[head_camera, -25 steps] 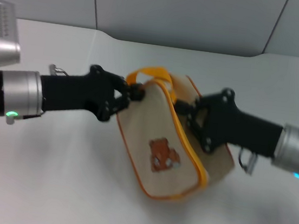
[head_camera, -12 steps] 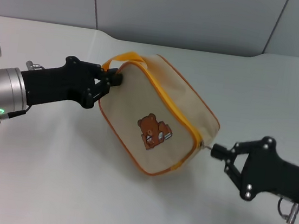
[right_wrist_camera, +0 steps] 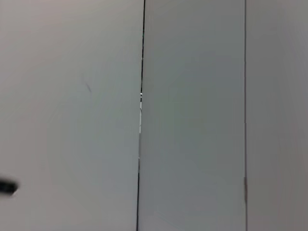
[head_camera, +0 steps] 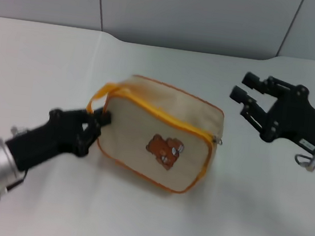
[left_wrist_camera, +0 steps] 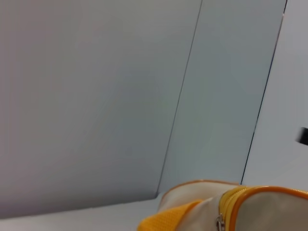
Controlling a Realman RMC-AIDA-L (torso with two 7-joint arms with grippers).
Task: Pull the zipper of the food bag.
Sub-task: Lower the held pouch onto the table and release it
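The food bag (head_camera: 163, 139) lies on the white table (head_camera: 56, 54), with the bear print facing me. The zipper (head_camera: 163, 119) runs along its upper edge, and the silver pull tab (head_camera: 219, 140) sits at the bag's right corner. The orange-yellow strap loop (head_camera: 99, 95) is at the bag's left end. My left gripper (head_camera: 100, 123) is closed on the strap at that left end. My right gripper (head_camera: 245, 87) is open and empty, raised to the right of the bag and clear of it. The left wrist view shows the bag (left_wrist_camera: 274, 211), its strap (left_wrist_camera: 168, 222) and the zipper (left_wrist_camera: 243, 196) close by.
A grey panelled wall (head_camera: 187, 12) stands behind the table. The right wrist view shows only wall panels (right_wrist_camera: 192, 120).
My right gripper has let go of the pull tab and moved up and away to the right. The bag has come down onto the table. My left arm has dropped toward the lower left.
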